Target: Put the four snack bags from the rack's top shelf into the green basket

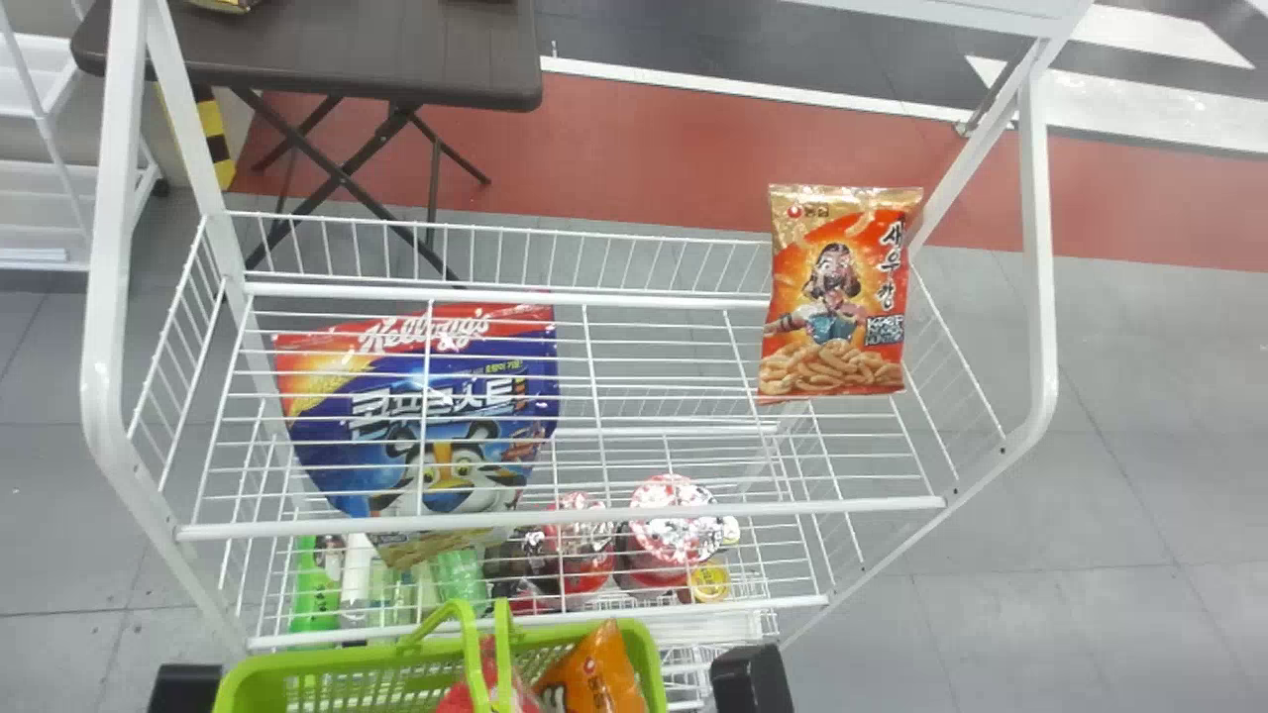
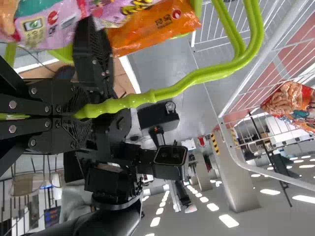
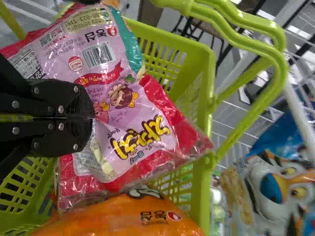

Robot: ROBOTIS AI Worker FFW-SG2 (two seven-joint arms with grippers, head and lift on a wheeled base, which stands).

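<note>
- The green basket (image 1: 233, 685) sits at the robot's side of the white wire rack (image 1: 555, 520), its two handles (image 2: 206, 78) raised.
- At the basket, the left gripper (image 2: 76, 117) grips a handle between closed fingers.
- Over the basket's opening, the right gripper (image 3: 92, 118) has its fingers pressed together, empty, above a pink-and-red snack bag (image 3: 125, 101); one corner of that bag overlaps the basket's rim.
- Inside the basket, an orange snack bag (image 1: 599, 673) rests beside the pink-and-red one and pokes above the far rim.
- Beyond the basket and to its right, an orange shrimp-cracker bag (image 1: 837, 297) stands at the top shelf's right end.
- Beyond the basket and to its left, a blue cereal bag (image 1: 451, 436) shows through the rack's wires.
- Just beyond the basket, lower down, are lidded cups (image 1: 674, 520).
</note>
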